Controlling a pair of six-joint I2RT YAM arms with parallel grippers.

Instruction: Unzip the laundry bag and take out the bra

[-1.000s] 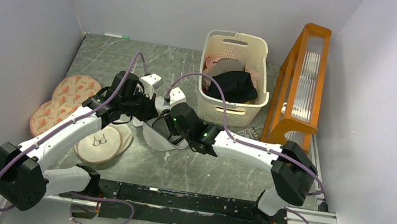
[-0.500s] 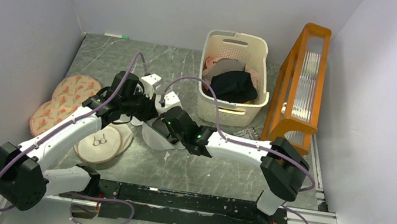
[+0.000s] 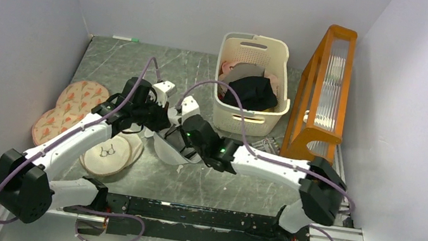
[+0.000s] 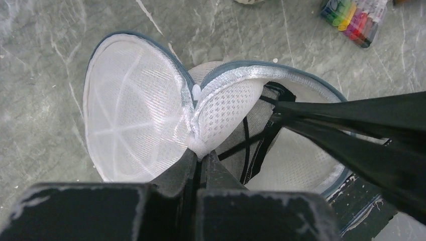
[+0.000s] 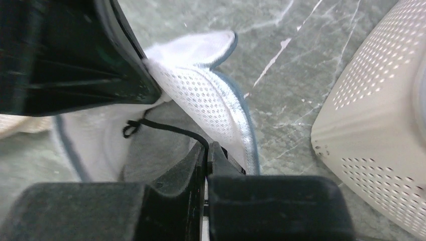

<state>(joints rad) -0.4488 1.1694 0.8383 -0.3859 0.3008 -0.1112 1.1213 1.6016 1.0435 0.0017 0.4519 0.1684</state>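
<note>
Beside the laundry basket (image 3: 262, 120), left jaws clamp the laundry bag (image 4: 135, 125) rim; right jaws, pinching the bra (image 4: 266, 140) strap, should lift slowly.

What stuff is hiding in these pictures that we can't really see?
- Top view: both arms cover most of the laundry bag; its zip cannot be seen.
- Right wrist view: the right claw blocks the bag's inside; the basket is cut by the right edge.
- Left wrist view: only part of the bra shows; the right claw, dark and blurred, hides some of it.
</note>
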